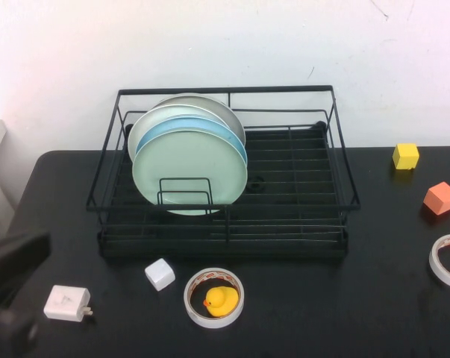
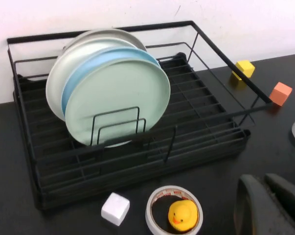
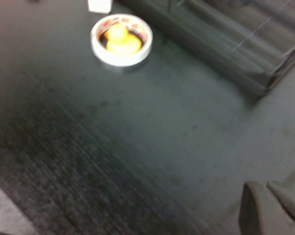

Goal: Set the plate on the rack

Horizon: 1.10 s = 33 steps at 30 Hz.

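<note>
- We are seeing the mint-green plate standing on edge in the black wire dish rack, frontmost of a stack, leaning against a small wire divider.
- Behind it, a light blue plate and two grey-white plates are standing in the rack's left half.
- The rack is sitting on a matte black tabletop, backed against a plain white wall.
- In front of the rack, a yellow rubber duck is sitting inside a tape roll, with a white cube just beside it and a white charger further left.
- On the right, a yellow cube, an orange cube and another tape roll are lying well apart.
- The left end effector is hovering above the tabletop's front left part, holding nothing; its fingers are fully shut.
- The right end effector is hovering over bare tabletop, empty; its fingers are fully shut too.
</note>
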Each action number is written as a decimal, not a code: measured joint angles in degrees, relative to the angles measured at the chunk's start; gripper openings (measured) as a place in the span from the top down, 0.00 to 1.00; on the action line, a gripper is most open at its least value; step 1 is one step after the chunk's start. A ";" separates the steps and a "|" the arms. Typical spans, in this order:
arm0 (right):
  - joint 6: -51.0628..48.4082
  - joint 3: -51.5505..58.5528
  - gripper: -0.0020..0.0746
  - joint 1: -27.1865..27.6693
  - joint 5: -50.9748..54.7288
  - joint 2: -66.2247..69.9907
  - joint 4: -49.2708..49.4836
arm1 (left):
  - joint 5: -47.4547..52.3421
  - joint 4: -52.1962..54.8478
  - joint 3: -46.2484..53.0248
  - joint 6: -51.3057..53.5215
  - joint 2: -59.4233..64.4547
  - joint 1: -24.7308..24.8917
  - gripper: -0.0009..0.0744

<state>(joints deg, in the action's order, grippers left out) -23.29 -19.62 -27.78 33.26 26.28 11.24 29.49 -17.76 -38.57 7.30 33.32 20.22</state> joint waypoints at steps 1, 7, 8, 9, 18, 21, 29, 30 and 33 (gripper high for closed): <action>0.00 0.50 0.97 0.00 -0.10 -0.10 0.63 | 0.00 0.00 1.14 0.00 -2.04 0.00 0.99; 0.12 1.25 0.97 0.00 -0.37 -0.10 1.35 | 0.00 0.00 2.79 0.12 -11.66 0.00 0.99; 0.12 1.25 0.97 0.00 -0.37 -0.10 1.46 | 0.00 0.00 2.79 0.12 -12.81 0.00 0.99; 0.12 1.25 0.97 0.00 -0.37 -0.10 1.58 | 0.00 0.00 2.79 0.12 -13.91 0.00 0.99; 0.02 1.25 0.97 0.00 -0.37 -0.10 1.70 | 0.00 0.00 2.93 0.25 -15.48 0.00 0.99; 0.02 1.25 0.97 0.00 -0.37 -0.10 1.80 | 0.00 0.00 2.93 0.25 -15.48 0.00 0.99; -0.09 1.25 0.97 0.00 -0.37 -0.10 1.91 | 0.00 0.00 2.93 0.25 -15.48 0.00 0.99; -0.09 1.25 0.97 0.00 -0.37 -0.10 1.91 | -0.16 0.00 3.07 0.25 -15.48 0.00 0.99; -0.09 1.25 0.97 0.00 -0.37 -0.10 1.91 | -3.50 0.91 4.87 0.25 -16.08 0.00 0.99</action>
<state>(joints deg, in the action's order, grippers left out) -23.38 -18.37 -27.78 32.89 26.18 13.15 25.98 -16.86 -33.70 7.55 17.24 20.22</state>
